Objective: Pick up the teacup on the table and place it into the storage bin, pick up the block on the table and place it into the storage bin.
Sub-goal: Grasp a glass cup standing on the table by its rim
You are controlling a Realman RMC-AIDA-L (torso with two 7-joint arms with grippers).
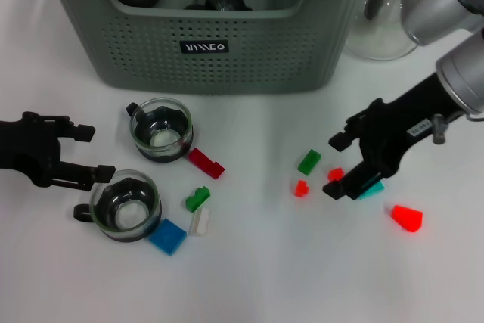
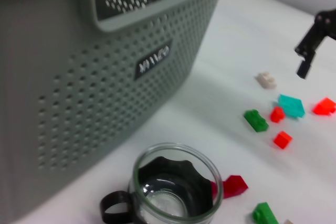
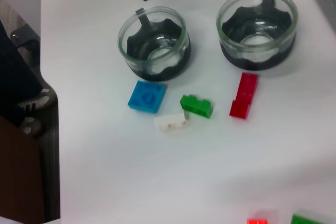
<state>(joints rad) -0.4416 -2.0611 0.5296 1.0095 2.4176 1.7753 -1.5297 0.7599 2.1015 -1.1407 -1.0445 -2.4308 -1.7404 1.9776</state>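
Closing on the near glass teacup (image 1: 125, 206) demands the left gripper (image 1: 83, 155), open and empty beside it, centre on the rim, while the right gripper (image 1: 344, 164), open and empty, hovers over the teal block (image 1: 372, 187), storage bin (image 1: 219, 54) far behind.

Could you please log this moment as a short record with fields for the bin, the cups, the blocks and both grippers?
storage bin: at table's far side, dark teaware already inside
teacups: two glass ones on table, near cup, far cup
blocks by cups: red, green, white, blue
left gripper: open, beside near cup
right gripper: open, over small red block and teal block
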